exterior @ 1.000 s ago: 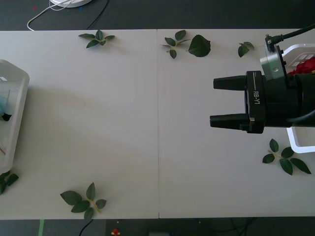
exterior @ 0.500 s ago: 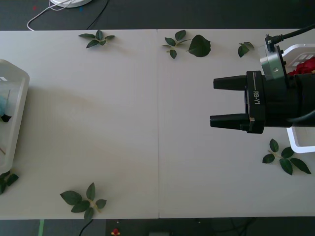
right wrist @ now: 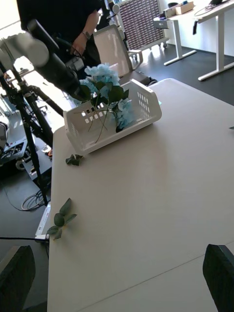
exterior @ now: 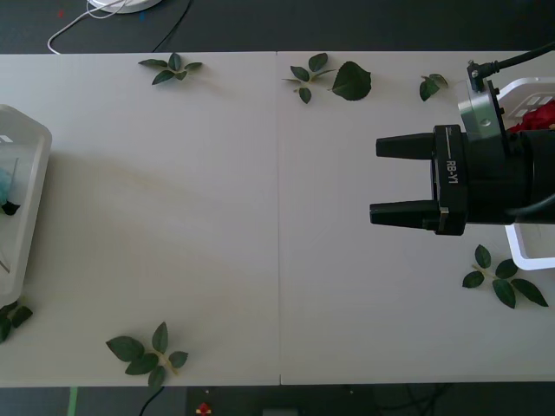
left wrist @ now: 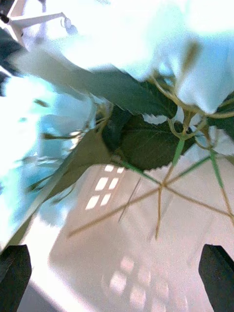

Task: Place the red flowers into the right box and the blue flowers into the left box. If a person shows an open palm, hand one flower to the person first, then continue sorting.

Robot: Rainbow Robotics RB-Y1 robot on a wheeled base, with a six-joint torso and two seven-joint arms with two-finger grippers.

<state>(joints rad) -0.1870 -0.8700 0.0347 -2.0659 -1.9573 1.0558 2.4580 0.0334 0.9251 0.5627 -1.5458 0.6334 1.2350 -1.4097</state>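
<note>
Right gripper (exterior: 401, 179), black fingers spread, hovers over the white bench (exterior: 260, 217); left gripper (left wrist: 117, 280), fingers spread, above pale-blue hydrangeas (right wrist: 108, 90) in the white plastic tray (right wrist: 141, 114).

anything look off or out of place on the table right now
Loose leaf sprigs lie scattered on the table, torn from stems. Otherwise tidy: blue flowers sit in the left box, red flowers in the right box. The right claw hovers open.

Right box (exterior: 531, 251) mostly behind right arm, edge-cut; left box (exterior: 26, 186) edge-cut.
</note>
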